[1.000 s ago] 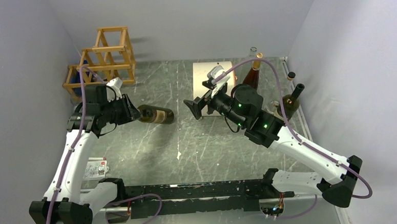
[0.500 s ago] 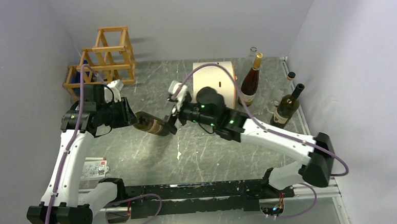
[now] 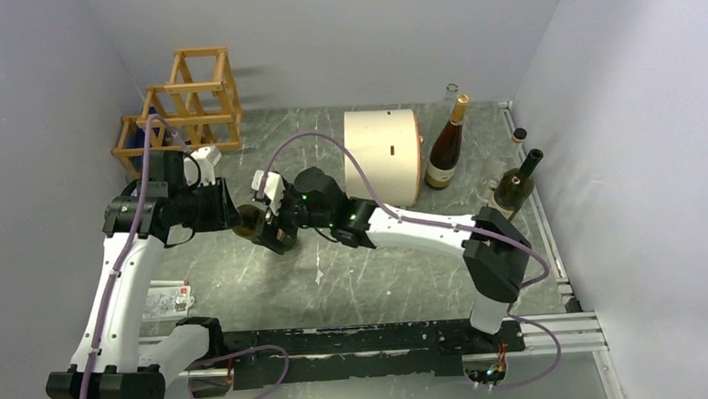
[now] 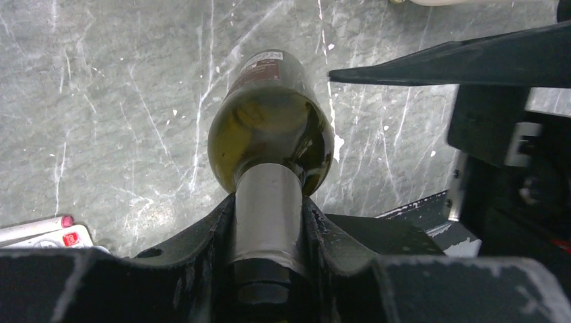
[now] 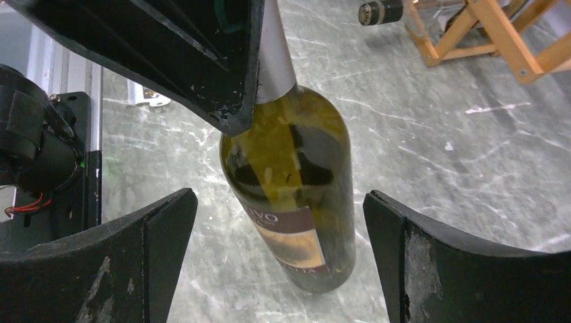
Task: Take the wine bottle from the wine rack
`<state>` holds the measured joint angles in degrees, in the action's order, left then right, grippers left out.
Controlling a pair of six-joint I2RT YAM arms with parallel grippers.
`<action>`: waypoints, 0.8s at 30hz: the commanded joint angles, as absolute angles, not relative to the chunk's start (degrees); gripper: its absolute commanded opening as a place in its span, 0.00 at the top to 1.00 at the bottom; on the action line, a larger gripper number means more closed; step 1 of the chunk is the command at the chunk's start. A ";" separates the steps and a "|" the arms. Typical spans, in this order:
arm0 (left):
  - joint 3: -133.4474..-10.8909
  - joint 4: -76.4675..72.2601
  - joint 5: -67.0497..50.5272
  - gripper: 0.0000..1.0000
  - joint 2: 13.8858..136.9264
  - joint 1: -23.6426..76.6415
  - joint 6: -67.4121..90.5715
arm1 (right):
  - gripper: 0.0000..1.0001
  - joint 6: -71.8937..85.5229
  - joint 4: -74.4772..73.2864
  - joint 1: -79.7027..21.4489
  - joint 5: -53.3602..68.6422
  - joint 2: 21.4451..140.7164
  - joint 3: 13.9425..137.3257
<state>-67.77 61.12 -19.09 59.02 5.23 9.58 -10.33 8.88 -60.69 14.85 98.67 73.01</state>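
**A firm hold on the neck**

The left gripper (image 4: 268, 215) clamps the neck of the wine bottle (image 4: 273, 131), left of the table's (image 3: 381, 262) middle and clear of the wine rack (image 3: 185, 108) in the far left corner. The right gripper (image 5: 276, 198) stands wide open, fingers (image 5: 155, 235) flanking the bottle's body without touching.

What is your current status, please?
Left tool shut on wine bottle neck, clear of wine rack. Right tool open, straddling its body. Nothing blocking.
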 commanded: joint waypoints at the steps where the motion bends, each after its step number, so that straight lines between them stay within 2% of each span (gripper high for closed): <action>1: -69.46 58.20 -23.50 0.93 56.61 5.45 8.85 | 0.00 -9.57 14.16 -61.56 17.21 101.59 75.26; 8: -68.77 58.58 -24.60 0.91 56.20 5.45 8.10 | 0.01 -8.10 19.36 -61.61 15.02 105.00 74.70; 16: -68.89 58.78 -25.53 0.86 55.85 5.53 8.10 | 0.13 -6.79 18.82 -61.88 13.02 109.59 78.14; 19: -69.07 58.72 -26.44 0.82 55.45 5.54 7.83 | 0.25 -5.81 20.23 -61.88 12.48 108.83 77.07; 22: -69.32 58.31 -29.21 0.61 54.63 5.54 7.01 | 0.45 -4.19 22.32 -61.96 11.96 106.53 74.44; 24: -69.57 57.06 -30.57 0.51 53.43 5.54 6.90 | 0.59 -2.60 23.71 -61.98 10.80 104.52 71.42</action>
<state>-67.72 61.60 -22.11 56.93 5.30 7.16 -6.44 18.59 -62.02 13.52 108.44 75.33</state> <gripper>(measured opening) 0.421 0.803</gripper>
